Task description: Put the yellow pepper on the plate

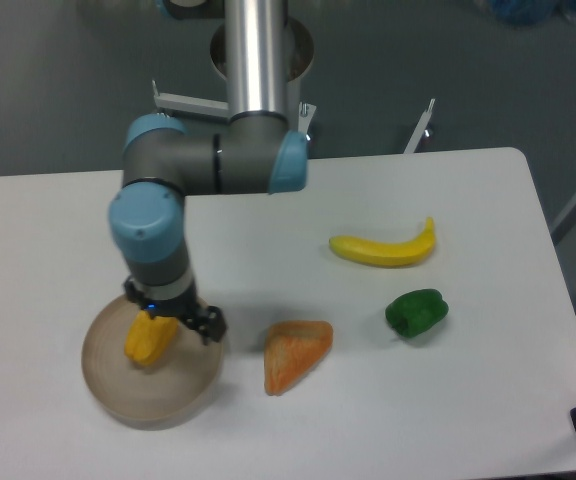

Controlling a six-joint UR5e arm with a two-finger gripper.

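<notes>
Robotics lab bench.
Shown by an industrial arm point(238, 120) bolted behind a plain white table point(468, 400), grey floor beyond, and toy food right of the gripper point(173, 328): banana point(383, 248), green pepper point(416, 312), orange wedge point(296, 354).

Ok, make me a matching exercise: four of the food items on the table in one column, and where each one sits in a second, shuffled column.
Things:
1. yellow pepper
2. banana
3. green pepper
4. orange wedge

Places:
A. on the bare table just right of the plate
B. on the plate, below the gripper
C. farthest back on the table, on the right side
D. on the right side, in front of the banana

Pairs: 1-B, 2-C, 3-D, 4-A
</notes>
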